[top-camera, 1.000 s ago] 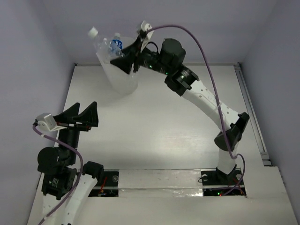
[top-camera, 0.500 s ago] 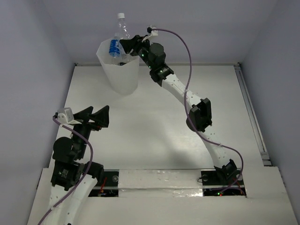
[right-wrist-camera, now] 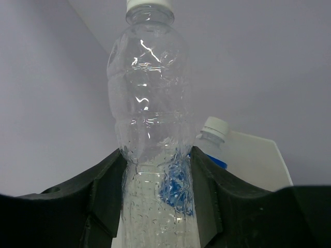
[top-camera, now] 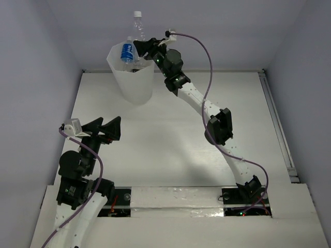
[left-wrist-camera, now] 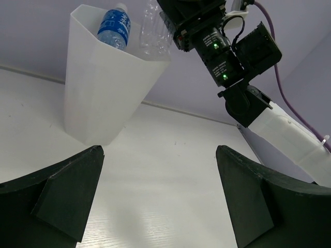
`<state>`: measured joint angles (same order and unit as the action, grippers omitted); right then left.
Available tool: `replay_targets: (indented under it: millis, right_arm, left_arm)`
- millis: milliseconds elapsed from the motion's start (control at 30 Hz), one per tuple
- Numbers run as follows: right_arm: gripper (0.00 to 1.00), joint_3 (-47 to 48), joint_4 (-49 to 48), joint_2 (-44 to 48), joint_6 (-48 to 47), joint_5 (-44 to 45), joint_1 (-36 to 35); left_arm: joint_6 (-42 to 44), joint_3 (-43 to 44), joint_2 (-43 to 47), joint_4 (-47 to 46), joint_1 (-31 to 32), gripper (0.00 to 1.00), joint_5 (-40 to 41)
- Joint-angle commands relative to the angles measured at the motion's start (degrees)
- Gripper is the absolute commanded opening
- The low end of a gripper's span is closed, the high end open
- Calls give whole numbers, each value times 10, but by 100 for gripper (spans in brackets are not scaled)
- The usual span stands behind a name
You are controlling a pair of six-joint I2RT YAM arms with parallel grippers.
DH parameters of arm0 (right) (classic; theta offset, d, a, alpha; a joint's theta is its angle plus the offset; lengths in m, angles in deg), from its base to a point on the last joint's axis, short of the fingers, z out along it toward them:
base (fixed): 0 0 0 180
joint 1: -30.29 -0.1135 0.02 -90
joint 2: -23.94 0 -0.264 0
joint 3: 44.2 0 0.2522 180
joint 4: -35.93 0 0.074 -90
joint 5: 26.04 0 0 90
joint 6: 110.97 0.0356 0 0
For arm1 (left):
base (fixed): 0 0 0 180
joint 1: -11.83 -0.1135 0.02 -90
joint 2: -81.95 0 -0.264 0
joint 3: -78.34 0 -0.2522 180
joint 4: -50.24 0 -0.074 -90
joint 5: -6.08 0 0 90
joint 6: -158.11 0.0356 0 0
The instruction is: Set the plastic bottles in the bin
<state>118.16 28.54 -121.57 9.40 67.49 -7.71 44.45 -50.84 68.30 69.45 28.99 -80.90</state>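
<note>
Clear bottle [right-wrist-camera: 150,103], clamped upright in right fingers [right-wrist-camera: 106,191], is being held lower over the bin [top-camera: 129,77] than moments ago, release likely next; left fingers [left-wrist-camera: 62,191] are being held wide, empty.

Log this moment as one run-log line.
right gripper: shut on clear bottle, upright at mouth of bin | blue-labelled bottle: in bin, neck above rim | left gripper: open, empty
</note>
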Motion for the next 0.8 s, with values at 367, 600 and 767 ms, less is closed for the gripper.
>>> replay_targets:
  millis: [367,600,767]
  right_arm:
    - [87,-79,-44,70,-26,6,-4]
    - [100,-90,-32,119,-48,12,-4]
    - [100,-188,-65,194,-58,20,-4]
  left_arm:
    - [3,0,-9,-22,1,88,6]
    - [4,1,-15,-19,-9,89,9]
    - [5,2,-18,-13,-9,90,15]
